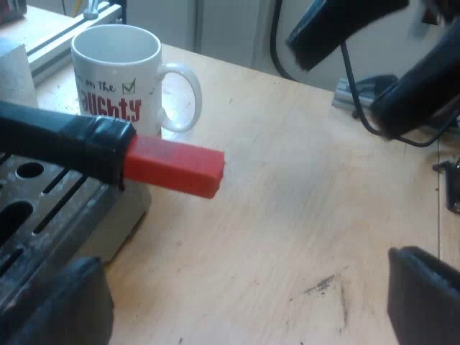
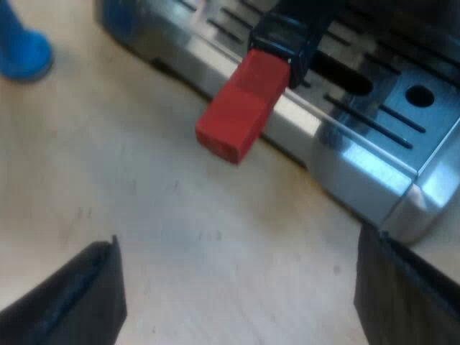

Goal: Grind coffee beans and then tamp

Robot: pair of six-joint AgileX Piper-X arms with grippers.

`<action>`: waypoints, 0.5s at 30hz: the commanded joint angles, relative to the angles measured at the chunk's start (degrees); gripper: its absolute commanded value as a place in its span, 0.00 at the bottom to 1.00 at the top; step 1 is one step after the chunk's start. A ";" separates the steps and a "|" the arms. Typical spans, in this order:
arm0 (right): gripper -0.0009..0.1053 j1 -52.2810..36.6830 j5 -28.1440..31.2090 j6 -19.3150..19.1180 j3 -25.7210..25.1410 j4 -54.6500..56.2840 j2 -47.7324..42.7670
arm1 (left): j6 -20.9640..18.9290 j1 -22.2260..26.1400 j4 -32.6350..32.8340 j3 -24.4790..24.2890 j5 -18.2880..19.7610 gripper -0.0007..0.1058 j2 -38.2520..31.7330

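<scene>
From the left wrist, the left jaws are spread wide and hold nothing, low over the bare table (image 1: 287, 215). Just ahead of them the holder's dark handle (image 1: 65, 140) juts out over the machine's slotted tray (image 1: 43, 208), its red end (image 1: 172, 167) reaching past the tray's edge. A white mug (image 1: 118, 72) stands on the table beyond the handle, near the tray. From the right wrist, the right jaws are likewise spread and empty above the table, facing the same red end from the other side, apart from it. A blue tamper (image 2: 20, 49) stands on the table beside the machine, well away from both jaws. The holder's basket is hidden, so whether grounds are in cannot be told. The holder seems to sit at the machine, and the tamping still looks undone.
</scene>
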 commanded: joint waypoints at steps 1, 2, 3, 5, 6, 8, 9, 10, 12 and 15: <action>0.65 3.95 8.90 3.04 2.40 -6.71 0.30 | -0.16 -0.25 -0.86 0.01 0.78 0.74 0.14; 0.65 6.44 12.23 4.39 4.02 -9.20 0.52 | -0.16 -0.25 -0.86 0.01 0.78 0.74 0.14; 0.65 8.01 14.62 5.53 5.12 -11.45 0.76 | -0.16 -0.25 -0.86 0.01 0.78 0.74 0.14; 0.65 11.68 18.52 7.07 7.20 -14.75 1.30 | -0.16 -0.25 -0.71 0.01 0.78 0.74 0.14; 0.62 13.63 20.98 8.16 8.27 -16.48 1.86 | -0.16 -0.25 -0.71 0.01 0.93 0.74 0.14; 0.53 15.71 24.53 10.24 9.50 -18.33 2.95 | -0.16 -0.25 -0.71 0.01 1.35 0.74 0.14; 0.47 16.81 25.89 11.87 9.92 -18.90 3.81 | -0.16 -0.25 -0.71 0.01 2.38 0.74 0.14; 0.42 17.25 27.08 12.74 10.16 -19.38 4.13 | -0.16 -0.25 -0.58 0.01 2.57 0.74 0.14; 0.32 18.10 29.13 14.73 10.23 -20.03 5.79 | -0.16 -0.25 -0.22 0.01 2.71 0.74 0.14; 0.13 18.46 30.40 15.14 10.23 -23.96 9.44 | -0.16 -0.25 0.32 0.01 2.70 0.74 0.14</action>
